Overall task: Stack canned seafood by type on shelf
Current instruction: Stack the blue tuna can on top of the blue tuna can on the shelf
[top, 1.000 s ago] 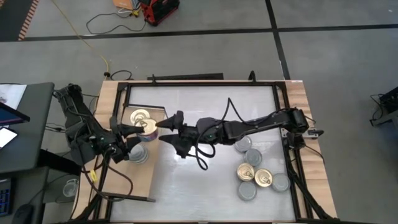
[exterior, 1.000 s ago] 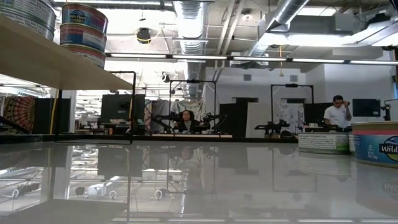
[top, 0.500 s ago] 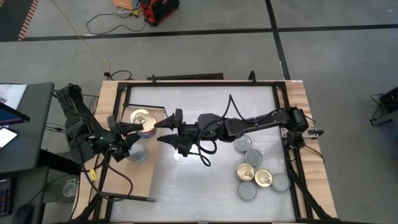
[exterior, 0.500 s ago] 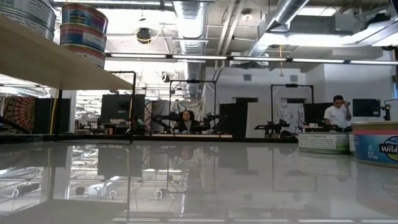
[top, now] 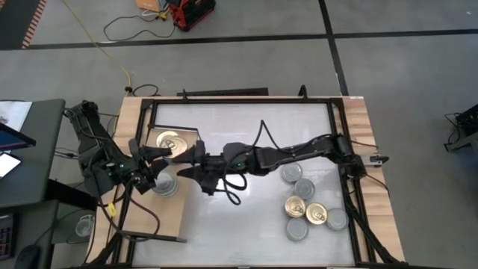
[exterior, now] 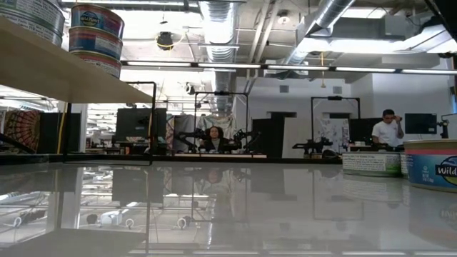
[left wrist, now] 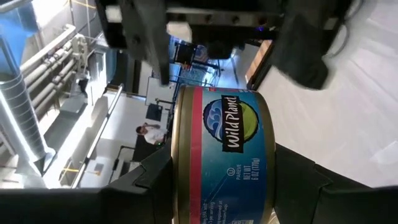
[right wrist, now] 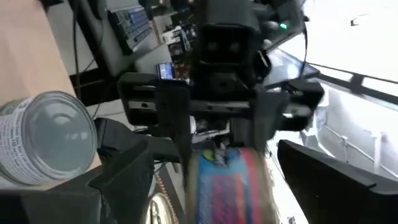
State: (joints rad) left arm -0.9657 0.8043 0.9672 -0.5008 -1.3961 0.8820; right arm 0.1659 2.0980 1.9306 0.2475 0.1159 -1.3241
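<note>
The left gripper [top: 160,158] clamped a flat round labelled seafood tin [left wrist: 222,157] level, lid up, above the wooden shelf [top: 173,213]. The right gripper [top: 193,157] faced it directly, its jaws wide around the tin, not closed on it.

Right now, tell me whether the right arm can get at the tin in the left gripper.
Probably yes: the right gripper is open, its fingers either side of the tin that the left gripper holds; nothing sits between them.
</note>
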